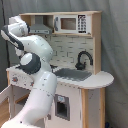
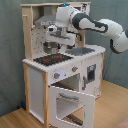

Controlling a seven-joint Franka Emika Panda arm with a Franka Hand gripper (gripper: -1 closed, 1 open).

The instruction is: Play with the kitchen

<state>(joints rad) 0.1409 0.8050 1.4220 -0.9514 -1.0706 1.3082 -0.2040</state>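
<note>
The kitchen (image 2: 60, 75) was seen standing upright on a wooden floor (image 2: 15, 119) before a grey curtain (image 2: 10, 45) in the second exterior view. In that view the hob (image 2: 52, 59) with its red rings was noted on the left part of the counter and the grey sink (image 2: 82, 50) to its right. The oven door (image 2: 74, 102) below was found open, swung out sideways. In the first exterior view the black faucet (image 1: 83, 59) was recorded behind the sink, with a toy microwave (image 1: 70, 23) on the upper shelf and the grey hood (image 1: 44, 29) beside it.

The white arm (image 2: 95, 26) was observed reaching in from the second exterior view's right — its wrist bent down under the hood. The gripper (image 2: 50, 47) was held above the hob, apart from its surface. A silver metal pot was held at the fingertips, but the spread of the jaws could not be told.
</note>
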